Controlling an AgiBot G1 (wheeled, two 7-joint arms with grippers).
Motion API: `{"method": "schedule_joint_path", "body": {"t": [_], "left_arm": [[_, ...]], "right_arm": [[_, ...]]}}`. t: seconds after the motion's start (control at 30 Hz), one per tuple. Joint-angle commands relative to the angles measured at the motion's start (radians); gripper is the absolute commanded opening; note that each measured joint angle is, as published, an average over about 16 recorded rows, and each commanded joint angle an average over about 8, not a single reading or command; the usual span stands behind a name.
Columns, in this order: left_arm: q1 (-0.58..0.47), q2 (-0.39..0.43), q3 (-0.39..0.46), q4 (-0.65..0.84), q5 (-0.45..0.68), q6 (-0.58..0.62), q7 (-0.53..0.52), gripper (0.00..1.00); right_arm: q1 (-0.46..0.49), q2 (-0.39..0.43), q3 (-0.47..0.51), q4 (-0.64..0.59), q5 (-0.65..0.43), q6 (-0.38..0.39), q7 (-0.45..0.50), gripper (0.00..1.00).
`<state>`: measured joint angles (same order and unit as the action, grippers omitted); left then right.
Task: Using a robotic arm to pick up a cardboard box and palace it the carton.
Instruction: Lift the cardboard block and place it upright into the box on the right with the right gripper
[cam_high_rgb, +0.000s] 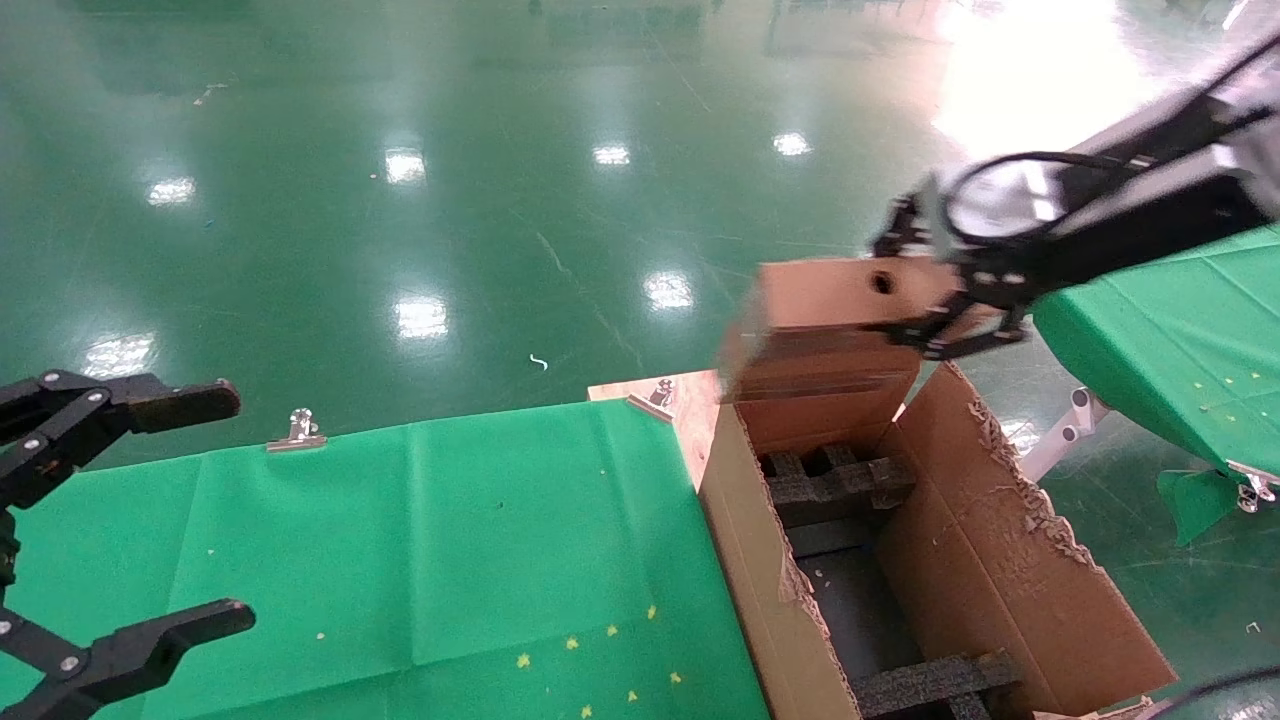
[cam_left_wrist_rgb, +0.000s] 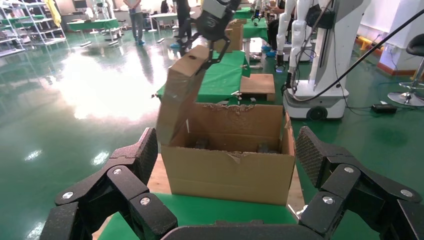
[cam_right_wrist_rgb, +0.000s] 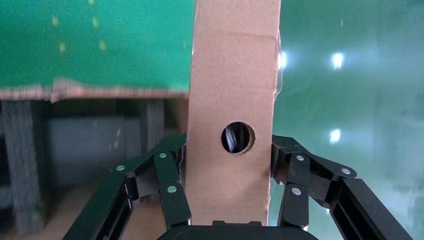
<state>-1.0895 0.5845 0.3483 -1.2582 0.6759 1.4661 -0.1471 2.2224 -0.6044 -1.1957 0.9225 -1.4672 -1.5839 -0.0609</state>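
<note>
My right gripper (cam_high_rgb: 935, 300) is shut on the cardboard box (cam_high_rgb: 830, 320), a small brown box with a round hole, held in the air over the far end of the carton (cam_high_rgb: 1000, 560). In the right wrist view the fingers (cam_right_wrist_rgb: 167, 175) press both broad sides of the cardboard box (cam_right_wrist_rgb: 230, 90). The carton is open, with ragged flaps and black foam inserts (cam_high_rgb: 835, 480) inside. The left wrist view shows the box (cam_left_wrist_rgb: 180, 95) tilted above the carton (cam_left_wrist_rgb: 230, 170). My left gripper (cam_high_rgb: 150, 520) hangs open and holds nothing at the table's left edge.
A table under green cloth (cam_high_rgb: 400, 540) lies left of the carton, with metal clips (cam_high_rgb: 298, 430) on its far edge. A second green table (cam_high_rgb: 1180, 340) stands on the right. A white robot (cam_left_wrist_rgb: 325, 60) and people stand beyond the carton on the green floor.
</note>
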Motion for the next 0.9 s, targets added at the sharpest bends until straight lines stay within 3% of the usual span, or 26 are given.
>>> {"method": "schedule_joint_path", "body": {"t": [0.03,0.43,0.9], "left_arm": [[0.0,0.0,0.0,0.0,0.0,0.0,0.0,1.0],[0.0,0.0,0.0,0.0,0.0,0.0,0.0,1.0],[0.0,0.0,0.0,0.0,0.0,0.0,0.0,1.0]], "right_arm": [[0.018,0.031,-0.023,-0.009,-0.014,0.0,-0.007,0.0],[0.041,0.128,-0.119,-0.08,-0.007,0.0,-0.033,0.0],[0.029,0.133,-0.135,-0.091,0.014,0.012,-0.001,0.0]]}}
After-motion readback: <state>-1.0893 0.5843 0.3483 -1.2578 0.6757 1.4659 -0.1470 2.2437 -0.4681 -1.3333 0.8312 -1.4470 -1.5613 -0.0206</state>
